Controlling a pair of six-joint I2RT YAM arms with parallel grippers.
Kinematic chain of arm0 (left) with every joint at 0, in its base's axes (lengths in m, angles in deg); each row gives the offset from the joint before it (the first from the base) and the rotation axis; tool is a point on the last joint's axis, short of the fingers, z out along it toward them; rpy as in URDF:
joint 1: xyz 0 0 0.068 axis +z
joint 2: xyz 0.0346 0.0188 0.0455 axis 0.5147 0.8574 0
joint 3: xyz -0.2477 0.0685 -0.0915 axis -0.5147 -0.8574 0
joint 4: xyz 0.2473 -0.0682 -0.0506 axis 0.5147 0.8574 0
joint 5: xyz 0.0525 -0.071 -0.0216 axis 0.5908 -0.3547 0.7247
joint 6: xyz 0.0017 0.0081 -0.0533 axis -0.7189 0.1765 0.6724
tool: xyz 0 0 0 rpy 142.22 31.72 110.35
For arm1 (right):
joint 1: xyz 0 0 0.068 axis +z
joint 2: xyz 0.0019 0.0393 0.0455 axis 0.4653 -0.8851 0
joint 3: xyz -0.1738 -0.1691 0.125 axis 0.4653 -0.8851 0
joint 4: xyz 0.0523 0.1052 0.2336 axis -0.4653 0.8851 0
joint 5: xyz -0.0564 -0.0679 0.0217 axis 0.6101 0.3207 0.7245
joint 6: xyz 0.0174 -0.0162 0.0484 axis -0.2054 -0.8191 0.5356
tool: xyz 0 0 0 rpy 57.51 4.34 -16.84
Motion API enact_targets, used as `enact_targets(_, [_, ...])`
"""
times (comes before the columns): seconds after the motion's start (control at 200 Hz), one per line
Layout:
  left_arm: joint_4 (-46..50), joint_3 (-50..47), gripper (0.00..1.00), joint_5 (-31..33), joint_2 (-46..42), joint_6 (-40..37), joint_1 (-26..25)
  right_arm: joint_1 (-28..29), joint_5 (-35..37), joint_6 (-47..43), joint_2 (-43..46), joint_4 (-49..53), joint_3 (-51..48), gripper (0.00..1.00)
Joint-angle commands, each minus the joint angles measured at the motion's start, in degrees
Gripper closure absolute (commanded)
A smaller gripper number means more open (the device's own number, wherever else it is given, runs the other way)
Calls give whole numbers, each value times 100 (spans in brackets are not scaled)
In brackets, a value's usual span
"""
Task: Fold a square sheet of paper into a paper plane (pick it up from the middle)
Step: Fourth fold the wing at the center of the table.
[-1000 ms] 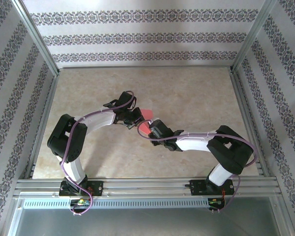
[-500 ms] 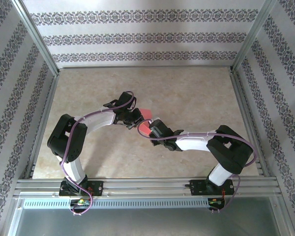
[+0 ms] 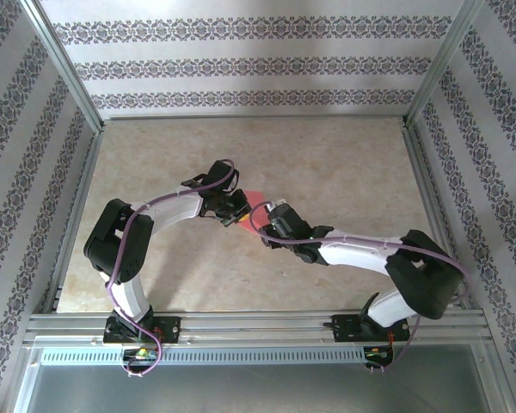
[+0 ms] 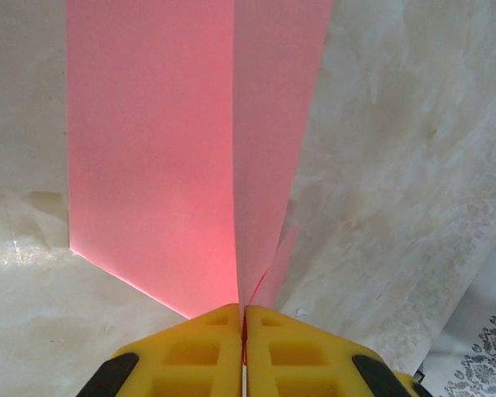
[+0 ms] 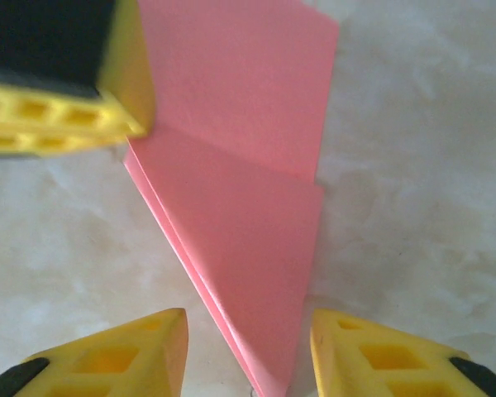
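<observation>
Tabletop: pale, marbled; both arms reach to its middle.
Paper: pink-red, partly folded, layers stacked, at mid-tabletop between the two wrists. One flap lies flat and the centre crease stands raised.
Left fingers: pressed together, pinching the paper at the near end of the crease.
Right fingers: spread, one either side of the paper's narrow end.
</observation>
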Motion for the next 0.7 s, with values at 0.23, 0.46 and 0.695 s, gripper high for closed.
enact_targets(0.23, [358, 263, 90, 27, 94, 200, -63, 69, -55, 275, -221, 265, 53, 61])
enact_targets(0.46, [574, 422, 89, 5, 156, 229, -63, 349, 859, 541, -665, 827, 503, 65])
enact_targets(0.695, [610, 460, 89, -53, 206, 247, -65, 505, 1328, 738, -1137, 1268, 957, 71])
